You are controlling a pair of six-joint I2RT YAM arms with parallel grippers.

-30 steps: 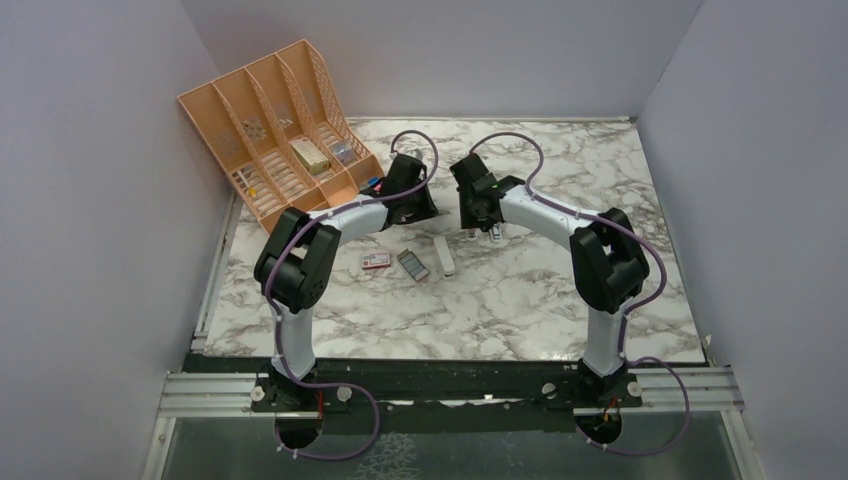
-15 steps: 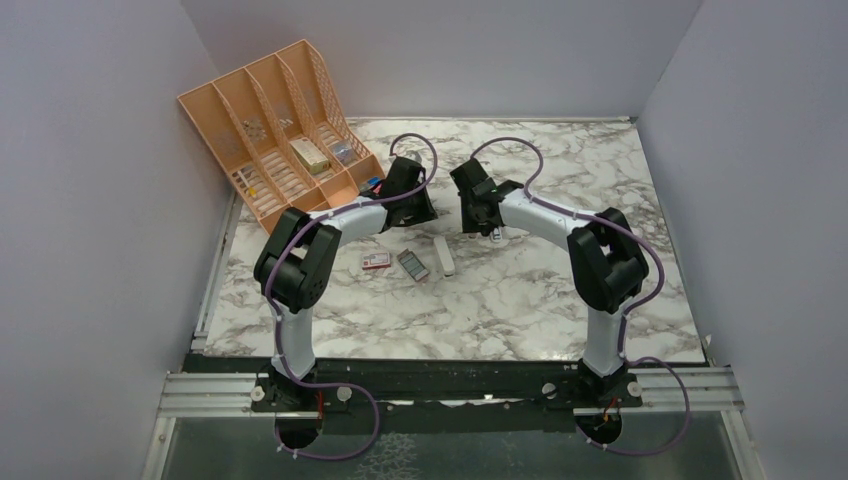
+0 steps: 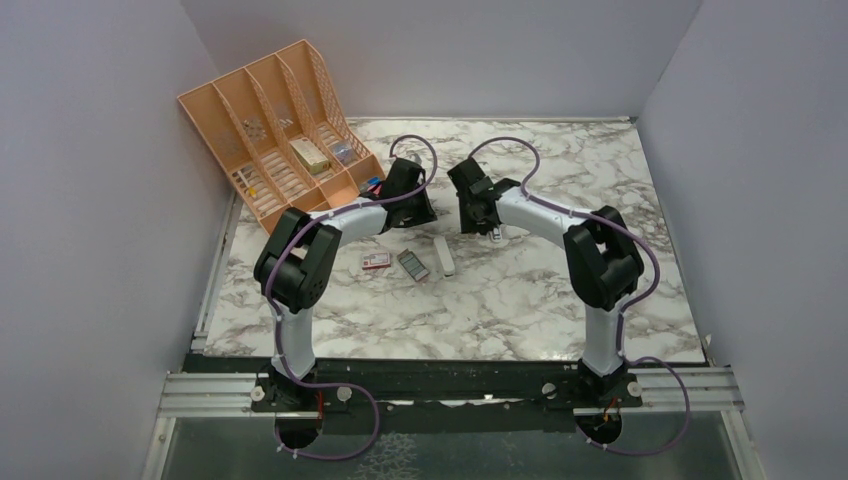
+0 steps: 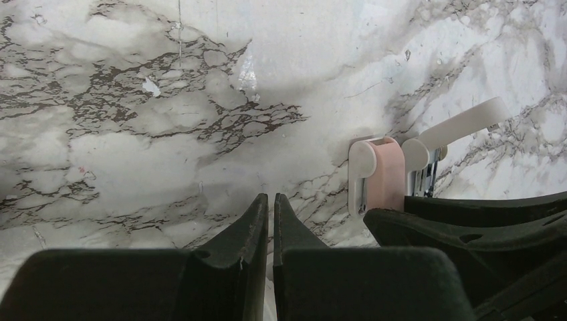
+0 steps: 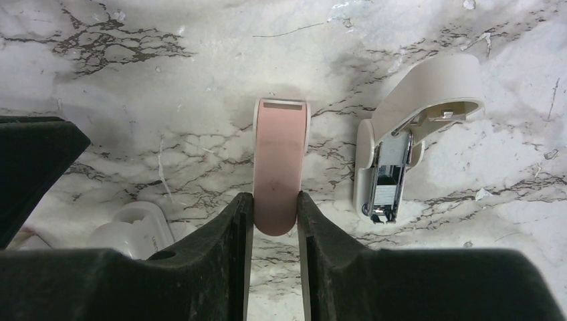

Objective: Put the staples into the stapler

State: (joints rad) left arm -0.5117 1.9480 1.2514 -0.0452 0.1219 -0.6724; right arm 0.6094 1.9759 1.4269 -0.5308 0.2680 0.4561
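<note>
Since the earlier view from above, the right arm has slid a little toward 10 o'clock and its jaws have opened slightly; the left arm looks unchanged. The right tool (image 5: 275, 204) now pinches a pink piece (image 5: 281, 160) with a white rim by its near end, one finger flat on each long side, seemingly to pin or steer it. Whether that piece belongs to the stapler or merely lies next to it cannot be told.

At 3 o'clock of the pink piece, just beside it, the stapler (image 5: 384, 177) lies on the marble surface (image 5: 167, 80) with its white lid tipped up and its metal channel bare, the way it must lie to take a strip.

The left tool (image 4: 270, 204) is closed on nothing, its fingers pressed together above bare marble, with the pink piece at its 2 o'clock. It appears to wait nearby, perhaps to steady the stapler.

Seen from above, the staples (image 3: 412, 264) sit in their grey tray at about 7 o'clock from the right tool, well apart from it. The red-and-white sleeve (image 3: 376, 261) is at the tray's 9 o'clock and a white bar (image 3: 445, 255) at its 3 o'clock. Neither tool holds a strip, so loading itself seems not yet begun.
</note>
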